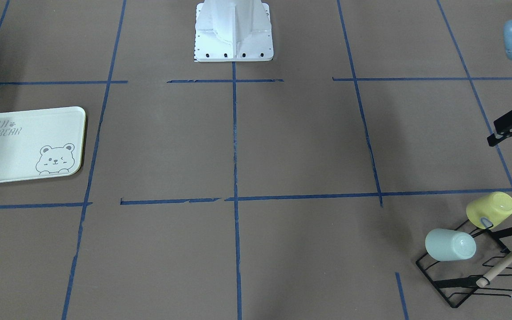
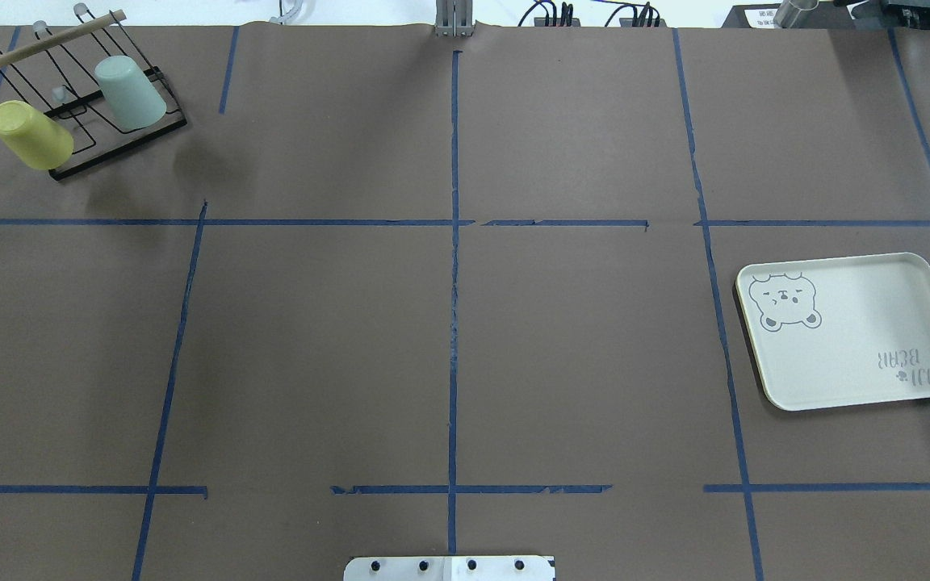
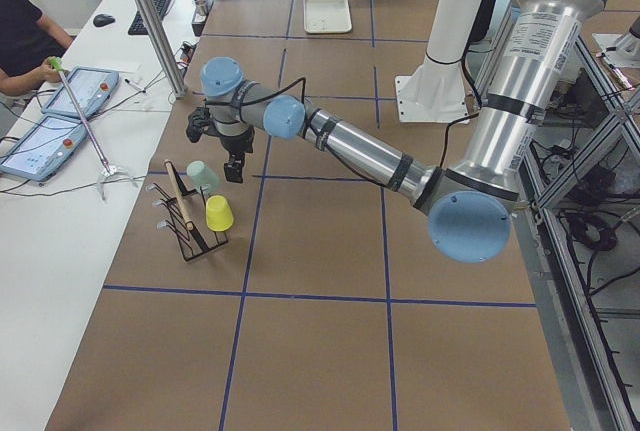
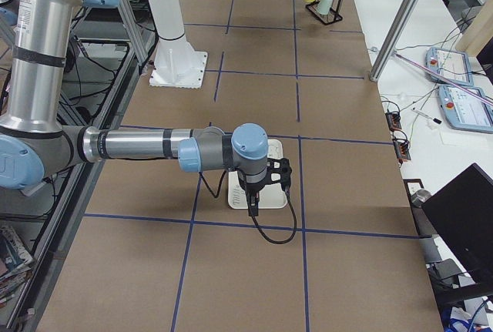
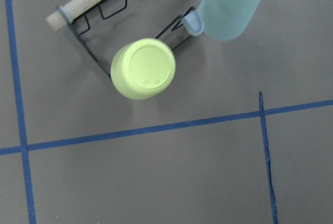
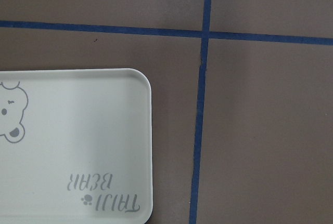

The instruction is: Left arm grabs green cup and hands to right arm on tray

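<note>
The green cup hangs upside down and tilted on a peg of a black wire rack, at the far left in the overhead view. The left wrist view shows it at the top right. My left gripper hovers beside the rack, nearer the robot than the cups. It looks open and holds nothing. The tray lies bare at the right side. My right gripper hangs above the tray; it is open.
A yellow cup hangs upside down on the same rack, next to the green cup. A wooden bar runs across the top of the rack. The white robot base stands at the table's near middle. Blue tape lines grid the brown table.
</note>
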Available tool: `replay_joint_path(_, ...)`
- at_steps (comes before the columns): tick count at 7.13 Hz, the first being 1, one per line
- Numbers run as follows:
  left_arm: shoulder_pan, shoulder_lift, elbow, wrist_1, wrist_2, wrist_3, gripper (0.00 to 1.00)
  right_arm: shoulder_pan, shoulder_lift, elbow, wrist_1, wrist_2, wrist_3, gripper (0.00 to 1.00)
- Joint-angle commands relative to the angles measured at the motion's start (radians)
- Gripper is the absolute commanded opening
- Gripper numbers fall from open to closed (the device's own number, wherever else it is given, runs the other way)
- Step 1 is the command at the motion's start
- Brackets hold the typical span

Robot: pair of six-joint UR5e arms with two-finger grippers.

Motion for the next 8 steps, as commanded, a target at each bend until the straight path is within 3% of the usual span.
replay_joint_path(1,0.038,-0.13,0.129,-0.015,0.051,-0.044,1.0,-0.001,-0.011,-0.003,-0.001,0.002,0.005,1.0)
replay_joint_path(4,0.065,-0.277,0.338,-0.038,0.054,-0.047,0.97,-0.007,-0.021,-0.003,0.008,0.032,-0.001,1.0)
replay_joint_path(6,0.087,-0.323,0.479,-0.183,0.063,-0.118,0.97,-0.008,-0.021,-0.001,0.008,0.039,-0.001,1.0)
replay_joint_path(8,0.136,-0.349,0.535,-0.264,0.155,-0.217,1.0,-0.013,-0.021,-0.001,0.008,0.039,-0.001,1.0)
